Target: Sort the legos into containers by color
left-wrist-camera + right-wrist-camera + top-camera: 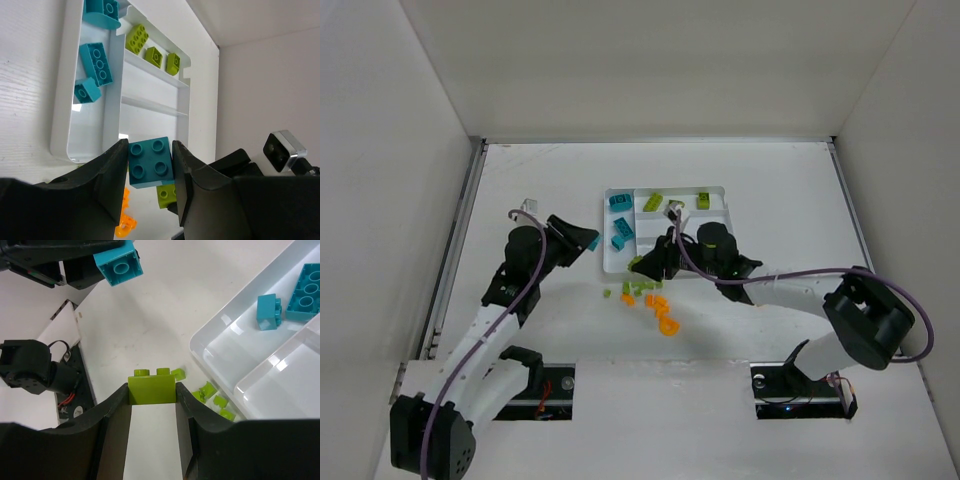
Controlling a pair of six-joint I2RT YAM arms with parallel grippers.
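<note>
My left gripper [149, 151] is shut on a teal lego [150, 162] and holds it above the table, just left of the white tray [650, 228]. The same lego [118, 264] shows at the top of the right wrist view. My right gripper [151, 390] is shut on a lime green lego [152, 388] at the tray's near left corner, well above the table. Three teal legos [96, 61] lie in one long section of the tray [61, 90], and three lime ones [153, 56] lie in the section beside it.
Loose small lime pieces [635, 290] and orange pieces [662, 315] lie on the table just in front of the tray. White walls enclose the table on three sides. The two grippers are close together near the tray's left front corner.
</note>
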